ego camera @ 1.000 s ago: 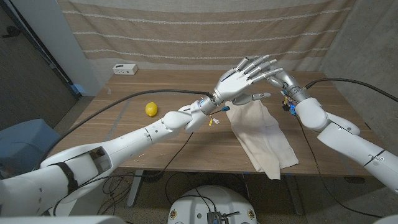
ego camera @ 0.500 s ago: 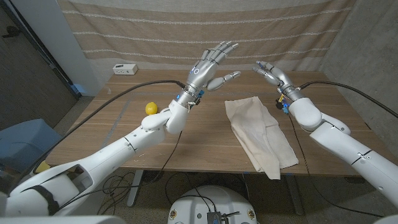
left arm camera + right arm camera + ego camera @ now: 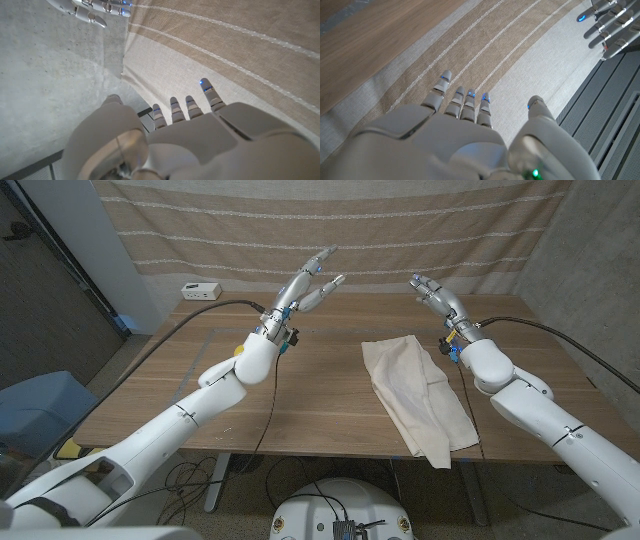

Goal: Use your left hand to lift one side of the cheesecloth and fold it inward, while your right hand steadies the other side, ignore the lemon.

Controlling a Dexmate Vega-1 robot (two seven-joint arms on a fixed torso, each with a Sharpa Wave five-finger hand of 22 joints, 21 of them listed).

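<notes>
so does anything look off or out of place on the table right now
Yes: the cheesecloth lies askew on the table, its near corner hanging over the front edge. Both the left hand and right hand are raised, open, touching nothing.

Room light soft, even. Faint shadow under my left arm [image 3: 200, 405] on table [image 3: 320, 410]. Head picture bends at edges. Wrist pictures sharp; small blue lights glow on my fingertips [image 3: 470, 93].

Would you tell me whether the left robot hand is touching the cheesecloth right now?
Apart. The head view shows the left robot hand raised, fingers spread, clear of the cheesecloth lying on the table.
</notes>
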